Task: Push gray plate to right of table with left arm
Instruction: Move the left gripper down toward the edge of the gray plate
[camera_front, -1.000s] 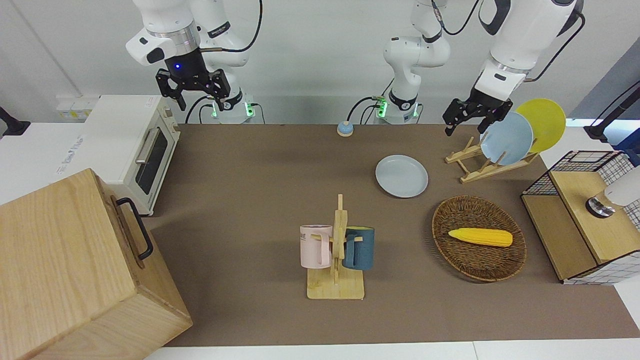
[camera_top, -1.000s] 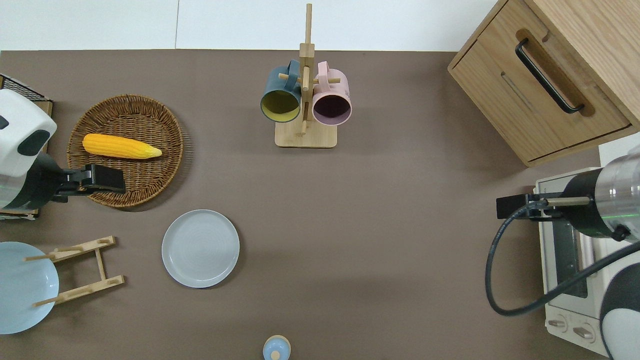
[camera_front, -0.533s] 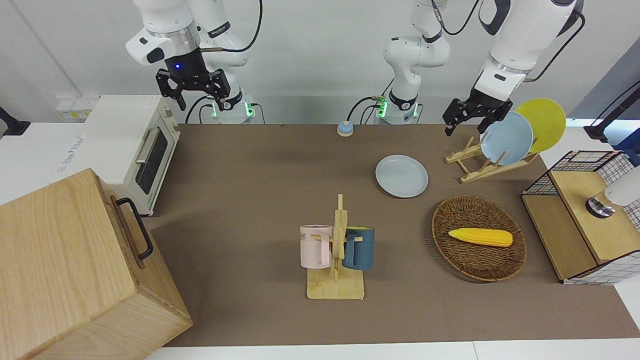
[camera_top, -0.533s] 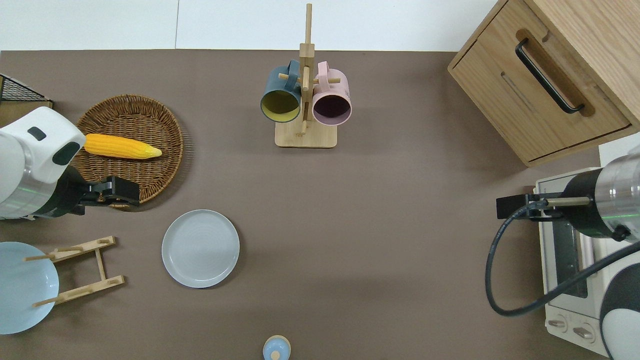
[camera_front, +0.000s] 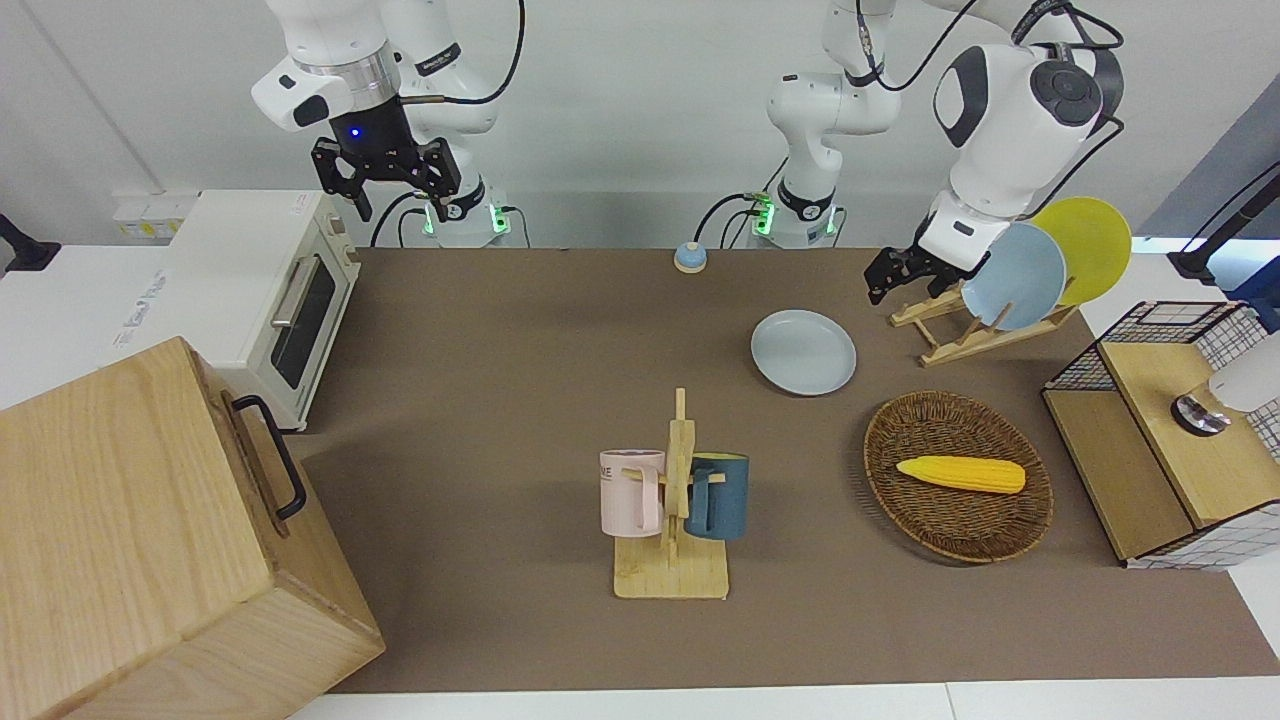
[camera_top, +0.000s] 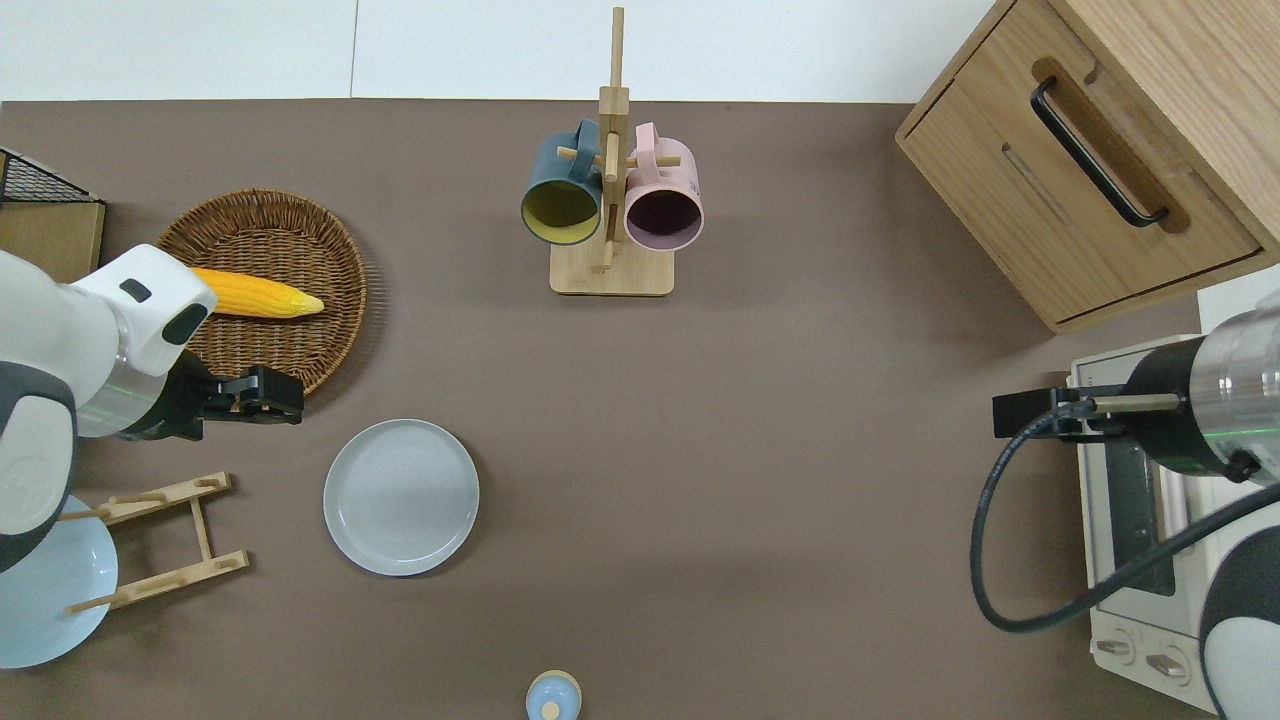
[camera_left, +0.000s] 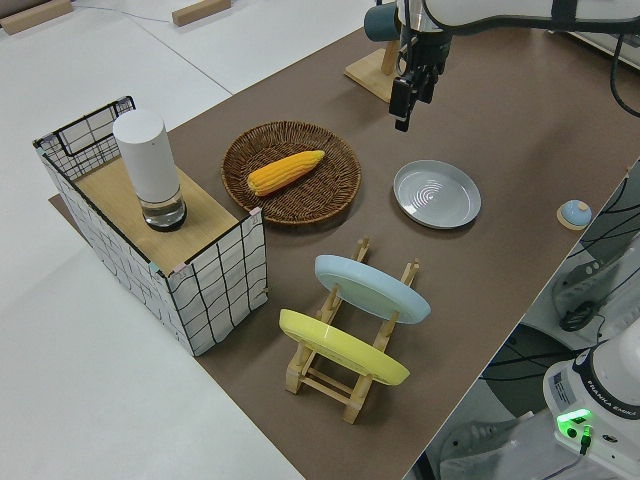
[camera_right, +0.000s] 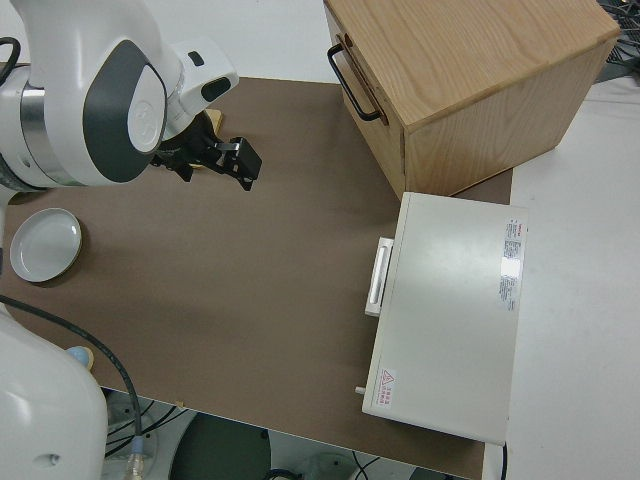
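The left gripper (camera_top: 275, 393) hangs in the air over the basket's (camera_top: 300, 330) rim nearest the robots, fingers pointing toward the middle of the table; whether they're parted or pressed together, I can't tell. It carries nothing, and it's clear of the plate (camera_top: 401, 497).

That gray plate lies flat on the table (camera_top: 760, 480), just past the gripper toward the right arm's end and a touch nearer the robots. Nothing is touching it.

The wicker basket holds a corn cob (camera_top: 255, 292), partly covered by the left arm's (camera_top: 110, 350) white wrist in the overhead view. Nearer the robots than the gripper is the wooden rack (camera_top: 160, 540), with the blue plate (camera_front: 1012, 277) and yellow plate (camera_front: 1090, 245) standing tilted in it. At the left arm's end of the table is a wire crate (camera_left: 150, 250) with a white cylinder (camera_left: 148, 168) upright on its wooden shelf.

Mid-table, farther from the robots, a mug tree (camera_top: 610, 200) carries a dark blue mug (camera_top: 560, 190) and a pink mug (camera_top: 662, 195). A little blue knob (camera_top: 552, 697) sits at the table edge closest to the robots.

The right gripper (camera_front: 385, 175) is parked, its fingers spread apart and empty. At that end stand the toaster oven (camera_front: 270, 300) and a wooden cabinet (camera_front: 150, 540).
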